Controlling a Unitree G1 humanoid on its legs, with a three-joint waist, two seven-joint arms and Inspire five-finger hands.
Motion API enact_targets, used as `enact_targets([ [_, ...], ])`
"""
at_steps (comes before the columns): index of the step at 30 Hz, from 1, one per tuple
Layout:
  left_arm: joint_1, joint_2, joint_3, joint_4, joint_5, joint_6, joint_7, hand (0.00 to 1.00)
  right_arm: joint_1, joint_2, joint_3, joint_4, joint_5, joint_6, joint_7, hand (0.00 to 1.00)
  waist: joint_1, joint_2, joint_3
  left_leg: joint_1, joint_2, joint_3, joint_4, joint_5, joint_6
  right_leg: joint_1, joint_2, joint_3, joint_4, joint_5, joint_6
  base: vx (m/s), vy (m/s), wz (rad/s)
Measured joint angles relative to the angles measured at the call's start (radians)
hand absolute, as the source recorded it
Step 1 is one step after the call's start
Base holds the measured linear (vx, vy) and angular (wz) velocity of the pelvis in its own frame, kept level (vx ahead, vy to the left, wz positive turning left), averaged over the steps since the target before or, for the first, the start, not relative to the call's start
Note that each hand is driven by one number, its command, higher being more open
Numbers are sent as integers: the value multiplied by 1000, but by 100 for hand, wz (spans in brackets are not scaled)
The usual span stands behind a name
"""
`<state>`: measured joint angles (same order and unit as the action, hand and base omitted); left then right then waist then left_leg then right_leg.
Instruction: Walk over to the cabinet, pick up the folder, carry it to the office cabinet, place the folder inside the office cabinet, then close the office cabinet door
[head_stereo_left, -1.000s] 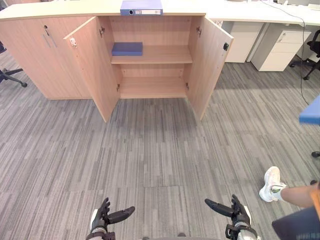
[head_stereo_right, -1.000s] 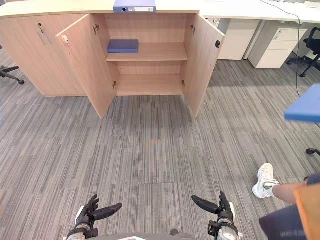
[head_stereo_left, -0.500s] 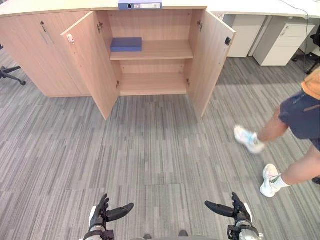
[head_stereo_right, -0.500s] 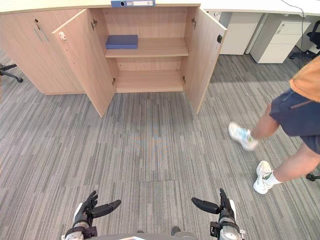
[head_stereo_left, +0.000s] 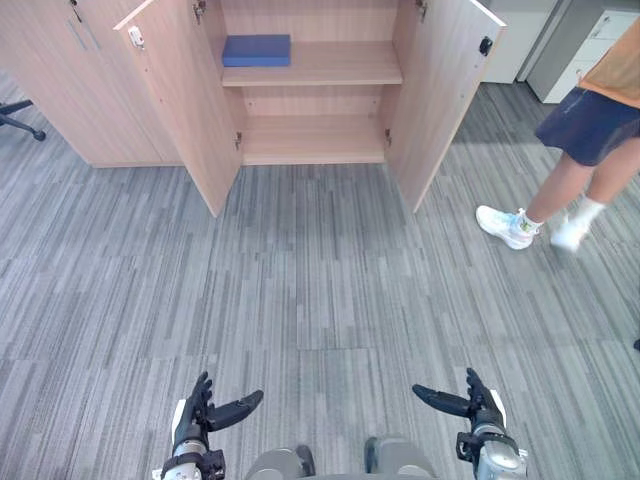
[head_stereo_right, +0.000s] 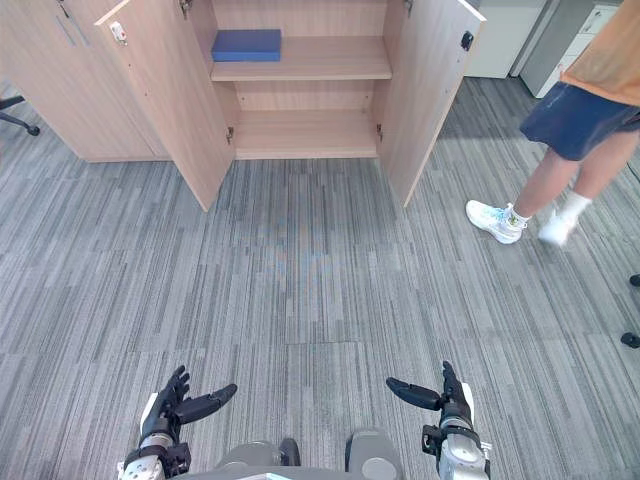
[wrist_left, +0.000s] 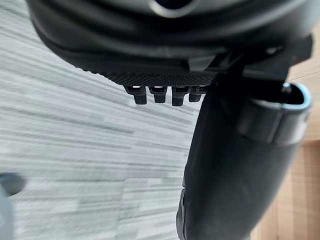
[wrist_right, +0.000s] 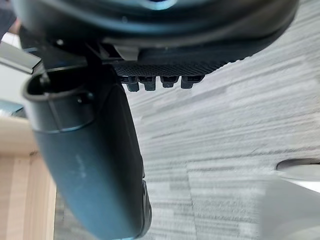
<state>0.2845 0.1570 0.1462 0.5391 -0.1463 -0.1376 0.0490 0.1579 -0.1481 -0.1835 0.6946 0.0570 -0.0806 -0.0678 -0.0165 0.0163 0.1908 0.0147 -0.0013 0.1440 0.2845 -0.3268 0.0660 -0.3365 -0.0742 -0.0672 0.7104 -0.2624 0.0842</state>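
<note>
- Poking in at the upper left edge of the frame, a black office-chair base (head_stereo_left: 15, 112) on the grey striped carpet (head_stereo_left: 320, 300).
- Standing just right of that, closed wooden cabinet doors (head_stereo_left: 60, 80) with slim handles.
- Swung wide toward the camera, the office cabinet's left door (head_stereo_left: 180, 100), with a small white tag near its top corner.
- Held low at the lower left of the frame, the left hand (head_stereo_left: 200, 412): fingers straight and pointing forward, thumb stretched toward the centre, spread wide with nothing in it, well apart from the cabinet.
- Lying flat at the left end of the upper shelf (head_stereo_left: 330, 68), top centre of the frame, a blue folder (head_stereo_left: 256, 50), touched by neither hand.
- Running below that, the lower shelf (head_stereo_left: 315, 150), set back between the two doors.
- Angled out at the upper right of centre, the right door (head_stereo_left: 445, 90), also wide open, with a dark round knob (head_stereo_left: 485, 45) near its top edge.
- Mirroring the other at the lower right of the frame, the right hand (head_stereo_left: 478, 408): fingers straight, thumb reaching inward, likewise spread and holding nothing, above the carpet.
- Stepping on the carpet near the right door, a person in white trainers (head_stereo_left: 505, 226), dark shorts and an orange top.
- Showing behind the person at the upper right, a white drawer unit (head_stereo_left: 565, 65).
</note>
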Motion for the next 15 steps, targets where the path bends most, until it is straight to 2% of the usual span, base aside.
enact_targets([
  [2,-29,12,0,2,-3,0,9,100,-2,-3,1,-4,1,0,0,100,-4,6,11,53,5,-28,-53,0,-2,-46,19,-41,-100,1,-14,439,20,45],
  [3,-56,11,0,3,-13,0,14,100,-4,-8,1,-4,1,0,-1,100,-15,18,19,83,23,-56,-89,2,-6,-81,41,-55,-187,23,-35,499,-34,69],
  [4,-69,10,0,4,-15,-1,17,100,-8,-12,1,-4,1,0,-1,100,-24,25,25,99,34,-72,-110,3,-12,-96,56,-59,-239,50,-42,548,-71,79],
  [5,-90,12,-2,8,-20,-5,18,100,-15,-14,2,-7,1,0,-2,100,-33,26,37,138,48,-89,-145,3,-40,-107,83,-62,-366,141,-56,595,-91,73],
  [6,-102,15,-11,18,-20,-6,18,100,-8,-16,2,-16,1,0,-5,100,-38,22,38,176,54,-103,-158,-13,-73,-111,81,-58,-430,316,-84,630,-101,69],
  [7,-106,8,-15,26,-19,-7,17,100,-8,-21,1,-15,1,0,-6,100,-46,32,41,193,64,-110,-157,-22,-88,-107,83,-67,-403,345,-106,644,-123,47],
  [8,-115,-3,-18,31,-19,-7,14,100,-41,-24,0,-19,1,5,-8,100,-49,57,50,185,88,-109,-119,1,-129,-115,87,-88,-336,289,-124,623,-146,32],
  [9,-116,-18,-19,35,-19,-6,10,100,-53,-23,0,-32,1,5,-7,100,-53,55,50,167,81,-102,-51,55,-174,-102,74,-93,-298,235,-126,730,-185,24],
  [10,-115,-30,-19,39,-19,-6,10,100,-52,-23,1,-40,1,5,-7,100,-53,56,51,152,79,-101,13,88,-181,-75,70,-99,-295,214,-128,735,-202,28],
  [11,-101,-50,-17,45,-19,-6,10,100,-46,-23,16,-48,0,5,-7,100,-52,55,53,101,89,-79,220,179,-180,13,69,-106,-318,179,-133,741,-191,21],
  [12,-76,-62,-18,37,-19,-7,8,100,-35,-18,44,-71,1,4,-7,100,-40,44,60,11,136,-35,495,268,-188,117,81,-99,-372,154,-142,703,-160,-2],
  [13,-63,-62,-16,21,-19,-9,2,100,-32,-3,63,-98,1,2,-10,100,-15,50,64,-80,183,28,719,203,-146,208,103,-77,-425,131,-151,453,-91,-17],
  [14,-63,-62,-16,19,-19,-8,2,100,-34,1,65,-103,1,2,-12,100,-10,48,67,-106,196,43,762,187,-135,229,108,-71,-439,129,-152,404,-59,-41],
  [15,-65,-62,-16,15,-19,-7,1,100,-46,17,74,-119,1,0,-15,100,16,35,74,-200,224,98,835,141,-99,294,112,-46,-492,125,-158,382,-15,-46],
])
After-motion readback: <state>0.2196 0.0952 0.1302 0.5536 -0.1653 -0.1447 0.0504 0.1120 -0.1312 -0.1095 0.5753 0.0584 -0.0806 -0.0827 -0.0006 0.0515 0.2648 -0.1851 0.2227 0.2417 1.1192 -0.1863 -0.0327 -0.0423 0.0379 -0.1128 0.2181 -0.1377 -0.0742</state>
